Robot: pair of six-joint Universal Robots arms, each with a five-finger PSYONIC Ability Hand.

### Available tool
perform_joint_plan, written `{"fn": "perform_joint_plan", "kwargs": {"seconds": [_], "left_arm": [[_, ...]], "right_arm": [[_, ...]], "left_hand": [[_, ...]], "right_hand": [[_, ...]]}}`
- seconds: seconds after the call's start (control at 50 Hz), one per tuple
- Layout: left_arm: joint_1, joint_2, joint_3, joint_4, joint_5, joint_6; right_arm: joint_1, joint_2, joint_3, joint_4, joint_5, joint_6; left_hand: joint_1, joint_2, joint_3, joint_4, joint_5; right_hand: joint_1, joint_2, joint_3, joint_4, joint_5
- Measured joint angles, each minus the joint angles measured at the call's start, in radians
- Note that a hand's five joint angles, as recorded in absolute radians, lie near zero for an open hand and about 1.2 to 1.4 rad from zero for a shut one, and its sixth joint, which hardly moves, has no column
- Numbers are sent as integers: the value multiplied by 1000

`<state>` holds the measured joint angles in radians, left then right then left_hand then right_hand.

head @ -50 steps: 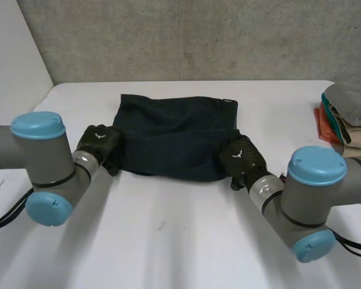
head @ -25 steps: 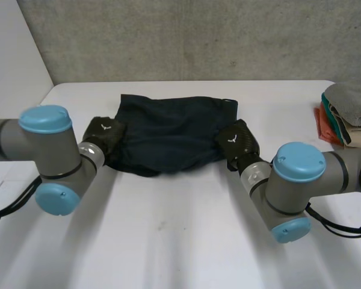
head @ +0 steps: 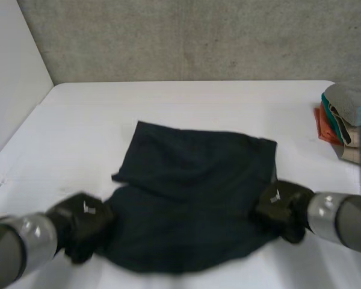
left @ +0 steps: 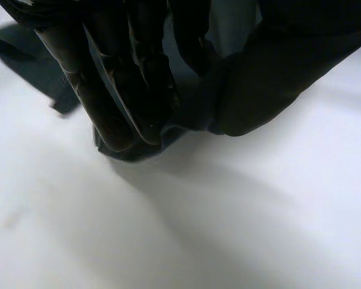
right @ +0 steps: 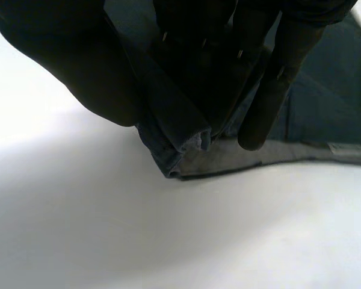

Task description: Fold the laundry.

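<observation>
Head view: the dark navy garment lies spread over the middle of the white tabletop, with the left robot hand on its corner at 8 o'clock and the right robot hand on its corner at 4 o'clock. In each wrist view the fingers and thumb curl round a bunch of the cloth, pinching it. A stack of folded laundry sits at 2 o'clock from the garment, well apart.
</observation>
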<state>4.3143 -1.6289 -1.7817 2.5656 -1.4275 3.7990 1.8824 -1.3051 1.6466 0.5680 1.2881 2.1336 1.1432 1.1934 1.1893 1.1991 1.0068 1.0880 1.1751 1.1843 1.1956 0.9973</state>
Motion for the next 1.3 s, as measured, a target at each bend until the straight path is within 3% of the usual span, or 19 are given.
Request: {"fn": "perform_joint_plan", "kwargs": {"seconds": [0.12, 0.24, 0.36, 0.44, 0.56, 0.78, 0.82, 0.84, 0.9, 0.96, 1.04, 1.14, 1.3], "left_arm": [[-41, 15, 42, -54, 3, 12], [-60, -86, 183, 106, -50, -32], [-61, -254, 354, 372, -92, -112], [-57, -373, 460, 544, -96, -156], [-61, -579, 633, 730, -83, -201], [-74, -861, 909, 900, -120, -225], [-75, -891, 948, 917, -127, -233], [-76, -897, 958, 920, -126, -237], [-84, -915, 985, 919, -108, -262], [-94, -908, 985, 913, -73, -291], [-102, -862, 948, 907, -38, -327], [-94, -739, 821, 909, -74, -341], [-88, -538, 536, 905, -101, -326]], "right_arm": [[-34, -43, 24, 78, -74, -87], [-39, 8, -81, -32, -67, 96], [-36, 69, -160, -266, 5, 338], [-27, 103, -168, -434, 73, 406], [1, 197, -166, -720, 170, 419], [43, 411, -231, -1069, 299, 354], [48, 446, -247, -1130, 334, 334], [49, 455, -252, -1146, 343, 329], [58, 490, -275, -1202, 372, 311], [68, 508, -290, -1211, 386, 301], [76, 491, -295, -1162, 385, 306], [54, 370, -255, -1029, 349, 378], [-14, 157, -159, -759, 220, 546]], "left_hand": [[0, 0, 0, 0, 0], [3, 0, 0, 0, 0], [4, 0, 0, 0, 0], [4, 1, 0, 0, 0], [4, 3, 0, 0, 0], [7, 4, 0, 0, 0], [-248, -279, -274, -263, -246], [-248, -279, -274, -263, -246], [-869, -842, -815, -839, -816], [-954, -974, -970, -986, -956], [-954, -986, -981, -997, -958], [-954, -986, -981, -997, -958], [-954, -986, -981, -997, -958]], "right_hand": [[0, 0, 0, 0, 0], [1, 0, 0, 0, 11], [16, 0, 0, 0, 13], [16, 0, 0, 0, 12], [17, 0, 0, 0, 13], [17, 0, 2, 1, 12], [-44, -79, -93, -102, -60], [-114, -154, -148, -156, -130], [-665, -715, -709, -716, -717], [-861, -939, -943, -954, -931], [-866, -966, -980, -990, -949], [-866, -966, -980, -990, -949], [-866, -966, -980, -990, -949]]}}
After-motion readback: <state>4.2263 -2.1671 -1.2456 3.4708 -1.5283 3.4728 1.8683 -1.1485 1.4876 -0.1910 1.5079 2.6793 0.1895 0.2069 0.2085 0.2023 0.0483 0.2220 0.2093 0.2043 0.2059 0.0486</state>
